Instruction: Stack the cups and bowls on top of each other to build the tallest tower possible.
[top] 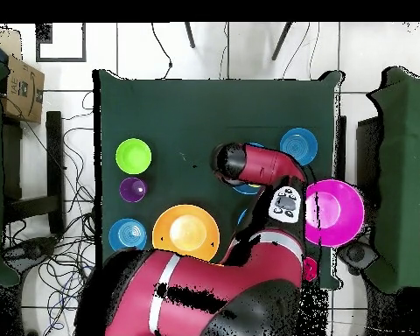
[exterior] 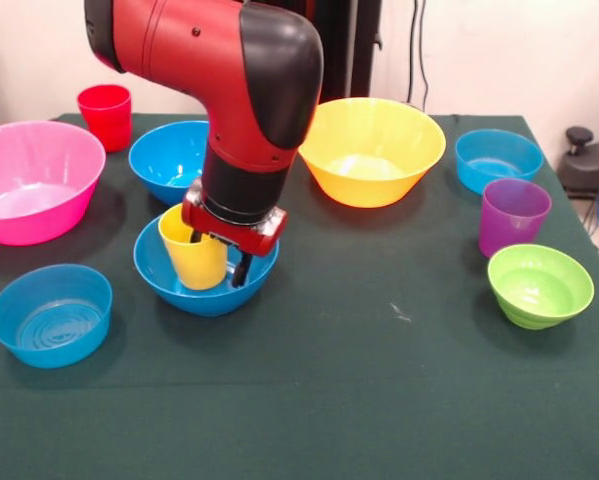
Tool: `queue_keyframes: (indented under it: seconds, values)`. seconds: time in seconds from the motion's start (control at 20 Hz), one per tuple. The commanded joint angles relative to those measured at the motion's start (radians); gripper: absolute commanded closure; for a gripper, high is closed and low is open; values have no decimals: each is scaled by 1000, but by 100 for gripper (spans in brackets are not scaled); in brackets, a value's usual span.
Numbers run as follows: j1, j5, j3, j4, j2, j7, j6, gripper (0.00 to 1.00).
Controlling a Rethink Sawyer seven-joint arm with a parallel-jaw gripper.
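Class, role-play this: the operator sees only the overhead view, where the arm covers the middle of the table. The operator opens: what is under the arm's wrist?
Observer: A yellow cup, mouth up, sits inside a deep blue bowl. The end effector is down at the cup.
Operator: Is anything stacked on that cup?
Observer: No, nothing rests on it.
Operator: Does the arm hide any other bowl?
Observer: Yes, a second deep blue bowl stands on the table between the pink bowl and the yellow-orange bowl.
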State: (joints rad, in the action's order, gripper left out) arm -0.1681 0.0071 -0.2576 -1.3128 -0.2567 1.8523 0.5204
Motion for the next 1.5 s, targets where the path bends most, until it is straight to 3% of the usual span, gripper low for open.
queue_keyframes:
  seconds: [0.05, 0.7, 1.5]
  values:
    - [-21, 23, 81, -48, -43, 134, -26, 0]
    - [-74, 25, 135, -139, -148, 88, -23, 0]
    - [-72, 10, 144, -184, -221, 88, -25, 0]
